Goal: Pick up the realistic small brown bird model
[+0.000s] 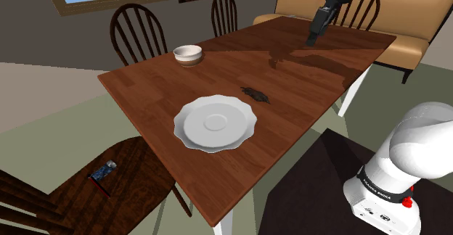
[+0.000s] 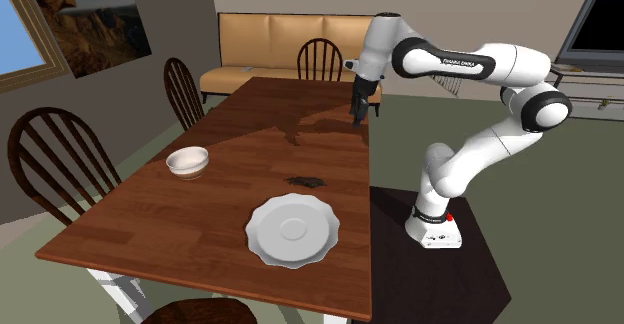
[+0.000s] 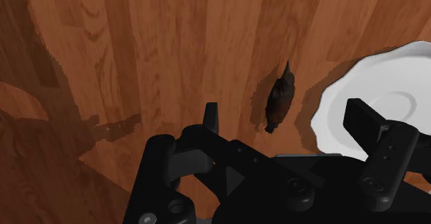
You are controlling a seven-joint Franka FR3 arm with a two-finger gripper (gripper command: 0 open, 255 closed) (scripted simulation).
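A small dark brown bird model (image 1: 255, 93) lies flat on the wooden table (image 1: 160, 81), just beyond the white plate (image 1: 215, 122). The second exterior view has the bird (image 2: 305, 181) between the plate (image 2: 291, 230) and the table's middle. My black gripper (image 1: 314, 35) hangs well above the far part of the table, not far from the bird, near the table's right edge in the second exterior view (image 2: 358, 111). Through the wrist view the gripper (image 3: 286, 122) is open, fingers apart, with the bird (image 3: 280, 98) below between them and nothing held.
A white bowl (image 1: 188, 54) sits near the table's far left edge. Wooden chairs (image 1: 138, 30) surround the table; one seat holds a small blue object (image 1: 103, 171). A tan sofa (image 2: 275, 37) stands behind. My stand (image 1: 319, 190) is at the lower right.
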